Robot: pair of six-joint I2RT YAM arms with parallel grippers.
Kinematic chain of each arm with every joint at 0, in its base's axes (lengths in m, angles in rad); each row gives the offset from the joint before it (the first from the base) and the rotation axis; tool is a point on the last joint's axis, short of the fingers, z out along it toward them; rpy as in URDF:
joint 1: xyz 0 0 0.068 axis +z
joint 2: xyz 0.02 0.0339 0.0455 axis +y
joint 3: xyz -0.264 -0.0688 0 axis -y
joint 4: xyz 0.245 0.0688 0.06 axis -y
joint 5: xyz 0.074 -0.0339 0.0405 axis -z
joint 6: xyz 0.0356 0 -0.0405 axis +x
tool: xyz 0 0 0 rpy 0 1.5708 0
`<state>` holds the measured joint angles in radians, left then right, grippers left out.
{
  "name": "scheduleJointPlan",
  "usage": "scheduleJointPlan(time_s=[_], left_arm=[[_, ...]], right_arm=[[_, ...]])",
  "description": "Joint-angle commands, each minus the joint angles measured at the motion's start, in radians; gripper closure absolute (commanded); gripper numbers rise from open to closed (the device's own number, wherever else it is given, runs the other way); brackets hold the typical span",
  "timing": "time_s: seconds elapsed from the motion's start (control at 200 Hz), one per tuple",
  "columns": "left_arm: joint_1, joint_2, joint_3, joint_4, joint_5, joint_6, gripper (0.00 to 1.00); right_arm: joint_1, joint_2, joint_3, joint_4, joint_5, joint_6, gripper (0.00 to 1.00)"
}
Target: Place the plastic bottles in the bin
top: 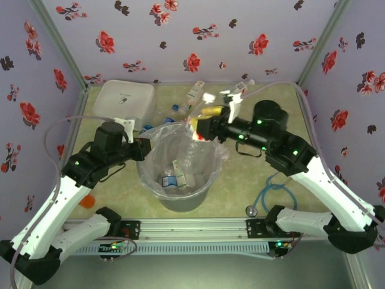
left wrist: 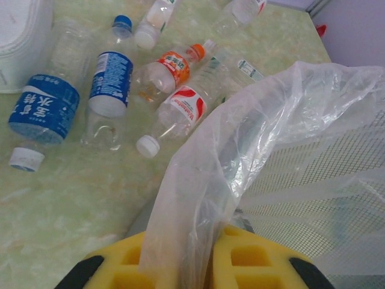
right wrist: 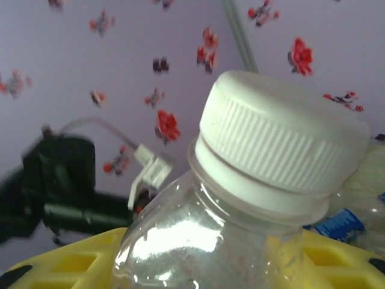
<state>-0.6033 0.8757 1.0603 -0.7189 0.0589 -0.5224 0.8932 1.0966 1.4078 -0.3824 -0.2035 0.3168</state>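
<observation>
The bin (top: pixel 180 198) is a round grey bucket lined with a crinkly clear bag, standing at the table's middle with a few plastic bottles (top: pixel 174 179) inside. My left gripper (top: pixel 143 148) (left wrist: pixel 204 265) is shut on the bag's edge (left wrist: pixel 198 198) at the bin's left rim. Over the far rim, my right gripper (top: pixel 204 123) (right wrist: pixel 204 271) is shut on a clear bottle (top: pixel 195 133) (right wrist: pixel 204 241) with a white cap (right wrist: pixel 283 138). Several more bottles (left wrist: pixel 111 84) lie on the table behind the bin, with blue, orange (left wrist: pixel 171 66) and red-white (left wrist: pixel 183 108) labels.
A flat white lidded container (top: pixel 124 99) sits at the back left. A blue cable (top: pixel 274 189) loops on the table right of the bin. A small orange thing (top: pixel 88 200) lies by the left arm. Flowered walls close in the left, back and right.
</observation>
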Motion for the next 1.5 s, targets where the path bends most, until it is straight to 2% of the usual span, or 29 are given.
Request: scheduleJointPlan(time_s=[0.0, 0.065, 0.145, 0.295, 0.47, 0.64, 0.755, 0.805, 0.9, 1.015, 1.355, 1.43, 1.495], left_arm=[[-0.058, 0.014, 0.004, 0.038, -0.069, -0.026, 1.00], [-0.096, 0.026, 0.011, 0.053, -0.104, -0.028, 1.00], [-0.134, 0.047, 0.024, 0.066, -0.138, -0.028, 1.00], [-0.198, 0.090, 0.019, 0.159, -0.166, -0.052, 1.00], [-0.248, 0.147, 0.000, 0.232, -0.215, -0.056, 1.00], [-0.250, 0.143, -0.004, 0.243, -0.225, -0.041, 1.00], [-0.250, 0.128, -0.006, 0.238, -0.233, -0.021, 1.00], [-0.250, 0.120, -0.005, 0.232, -0.235, -0.011, 0.90], [-0.250, 0.098, 0.002, 0.223, -0.240, 0.003, 0.82], [-0.250, 0.066, 0.018, 0.196, -0.263, 0.033, 0.65], [-0.240, 0.036, 0.139, 0.015, -0.351, 0.160, 0.34], [-0.176, 0.021, 0.148, -0.036, -0.366, 0.194, 0.30], [-0.057, 0.025, 0.137, -0.073, -0.339, 0.204, 0.30]], right_arm=[[0.092, 0.071, 0.019, -0.241, 0.202, -0.256, 0.80], [0.122, 0.091, -0.005, -0.287, 0.284, -0.294, 0.82], [0.137, 0.118, -0.025, -0.313, 0.288, -0.295, 0.82], [0.165, 0.192, -0.037, -0.364, 0.281, -0.310, 0.74], [0.165, 0.198, -0.074, -0.383, 0.355, -0.297, 0.56], [0.143, 0.169, -0.100, -0.393, 0.403, -0.287, 0.31], [0.141, 0.143, -0.101, -0.400, 0.398, -0.275, 0.21], [0.141, 0.130, -0.094, -0.405, 0.396, -0.272, 0.19], [0.141, 0.105, -0.076, -0.408, 0.394, -0.267, 0.13], [0.141, 0.076, -0.047, -0.408, 0.377, -0.258, 0.11], [0.141, 0.004, 0.039, -0.315, 0.415, -0.197, 0.08], [0.138, -0.019, 0.045, -0.297, 0.453, -0.185, 0.07], [0.115, -0.030, 0.053, -0.295, 0.488, -0.160, 0.07]])
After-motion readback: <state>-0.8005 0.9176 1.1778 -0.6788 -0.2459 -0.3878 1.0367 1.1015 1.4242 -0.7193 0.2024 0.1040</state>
